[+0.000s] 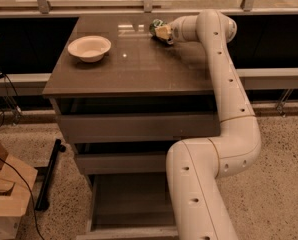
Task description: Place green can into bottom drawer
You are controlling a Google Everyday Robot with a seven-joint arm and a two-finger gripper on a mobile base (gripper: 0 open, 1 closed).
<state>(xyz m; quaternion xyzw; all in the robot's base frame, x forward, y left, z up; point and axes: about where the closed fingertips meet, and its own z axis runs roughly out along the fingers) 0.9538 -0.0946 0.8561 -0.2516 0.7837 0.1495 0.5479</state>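
gripper (161, 32) at back of worktop (139, 69), right up against green can (155, 25), can't tell if jaws clamped. bottom drawer (129, 204) open, empty. lift, carry and drop all left imo

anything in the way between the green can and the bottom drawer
Nothing visible. The pincer is at the can on the far tabletop; the bottom drawer stands open below, though the arm covers its right side.

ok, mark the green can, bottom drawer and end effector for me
green can (155, 25): camera view, on its visible green side.
bottom drawer (126, 201): camera view, on the bare floor of the pulled-out box.
end effector (162, 33): camera view, on the tan tip, right at the green can.
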